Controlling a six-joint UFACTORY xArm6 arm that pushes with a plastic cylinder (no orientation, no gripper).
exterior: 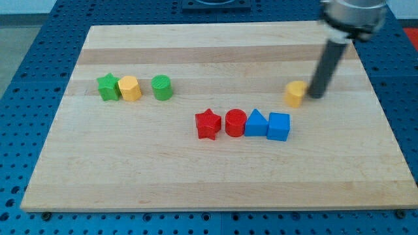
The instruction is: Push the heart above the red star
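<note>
Dark and straight, the rod ends in my tip (316, 96), which rests on the board just to the view's right of the yellow heart (295, 93), touching it or nearly so; there are no jaws, only the blunt rod end. The heart is a small, chunky yellow block, its lobes hard to make out from this angle. It sits well to the view's right of, and a little higher than, the red star (208, 124). Beside the star, running toward the view's right in a tight row, stand a red cylinder (235, 123), a blue triangle (256, 123) and a blue cube (279, 126). Far off at the view's left on the wooden board (196, 176) are a green star (108, 87), a yellow block (130, 88) and a green cylinder (162, 87).
</note>
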